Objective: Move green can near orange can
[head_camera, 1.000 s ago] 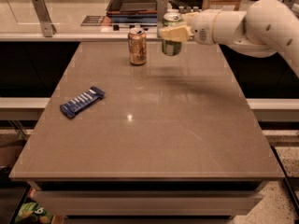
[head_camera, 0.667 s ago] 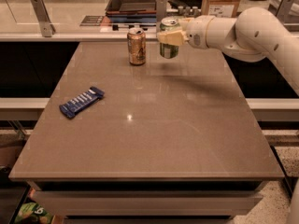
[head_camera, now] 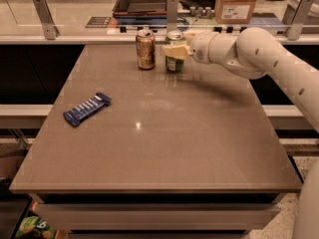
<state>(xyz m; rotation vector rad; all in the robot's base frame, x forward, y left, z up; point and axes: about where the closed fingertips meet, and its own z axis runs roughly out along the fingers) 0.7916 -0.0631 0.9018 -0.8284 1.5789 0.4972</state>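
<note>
The orange can [head_camera: 145, 49] stands upright near the table's far edge, left of centre. The green can [head_camera: 174, 52] is upright just to its right, a small gap between them, its base at or just above the tabletop. My gripper [head_camera: 175, 50] reaches in from the right on a white arm and is shut on the green can, pale fingers [head_camera: 173, 51] wrapped across its front.
A blue snack bar [head_camera: 86, 108] lies on the left part of the brown table [head_camera: 159, 148]. A glass rail with metal posts [head_camera: 173, 11] runs behind the far edge. A cardboard box [head_camera: 238, 3] and a dark tray [head_camera: 144, 1] sit on the counter beyond.
My gripper has carried the green can left and down, from a raised spot right of the orange can to right beside it at table height.
</note>
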